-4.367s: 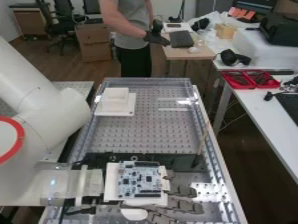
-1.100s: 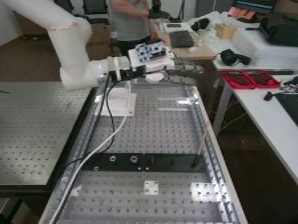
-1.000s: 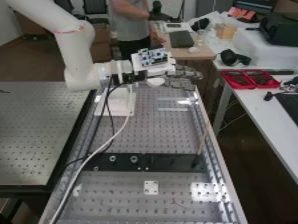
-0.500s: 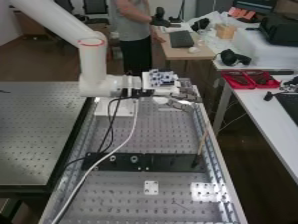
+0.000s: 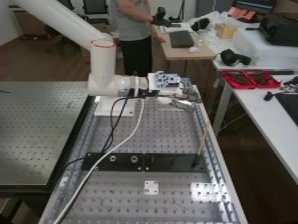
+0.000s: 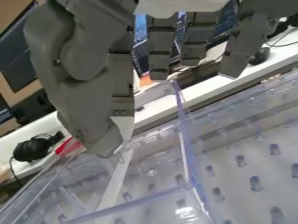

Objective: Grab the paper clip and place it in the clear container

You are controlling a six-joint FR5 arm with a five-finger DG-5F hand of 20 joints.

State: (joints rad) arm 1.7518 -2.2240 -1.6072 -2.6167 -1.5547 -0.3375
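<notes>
Pinching the paper clip (image 6: 120,158) between its thumb and one finger, the hand (image 5: 179,103) is at the bench's far end; the pinch is closed, the remaining fingers (image 6: 159,47) extended and clear of it. A wire loop of the clip protrudes past the pinching fingertips. Beneath these fingertips lies the clear container (image 6: 184,145), its dividing wall to one side of the clip. Contact between clip and container cannot be determined. A circuit board (image 5: 167,79) is mounted behind the fingers.
</notes>
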